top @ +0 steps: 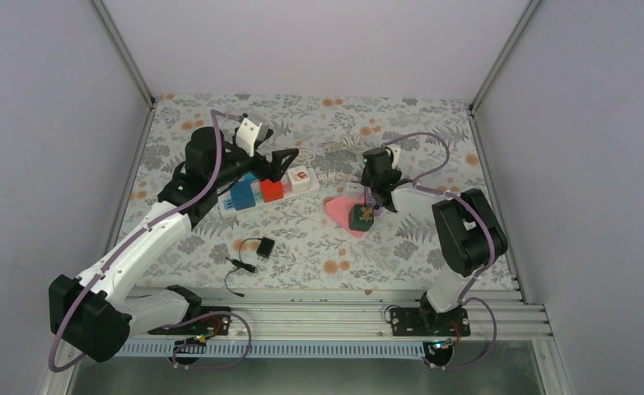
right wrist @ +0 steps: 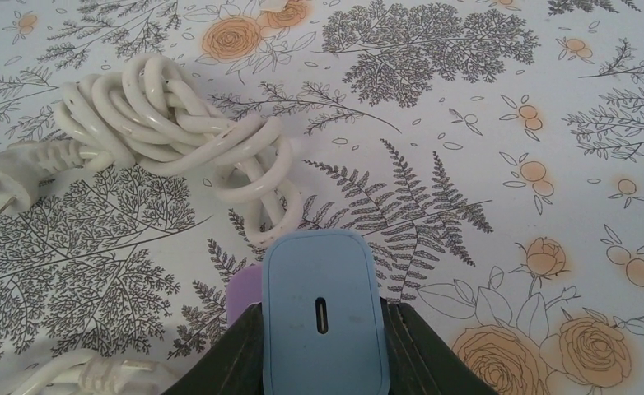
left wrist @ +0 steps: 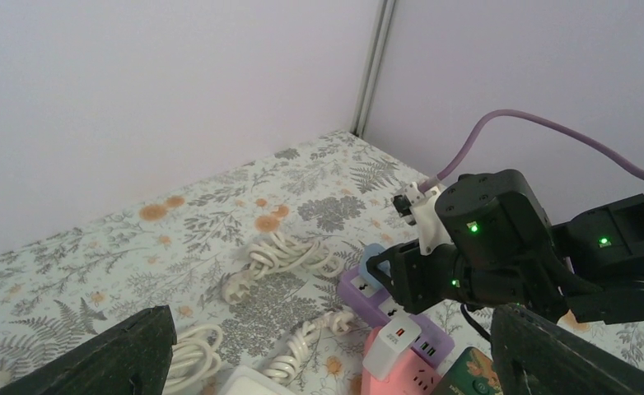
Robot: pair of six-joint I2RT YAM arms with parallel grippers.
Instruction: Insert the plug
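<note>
Right pincer (right wrist: 323, 355) is pinching the plug (right wrist: 320, 284) right over the purple strip (right wrist: 240, 298), but the prongs are hidden, so any misalignment could jam it or shove the strip.

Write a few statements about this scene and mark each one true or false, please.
1. The right gripper is shut on a light blue charger. True.
2. The left gripper grips the black adapter. False: its fingers stand wide apart with nothing between them, and the adapter lies on the table nearer the arm bases.
3. A coiled white cable lies on the table beyond the charger. True.
4. The table covering is plain white. False: it has a floral print of grey leaves and orange flowers.
</note>
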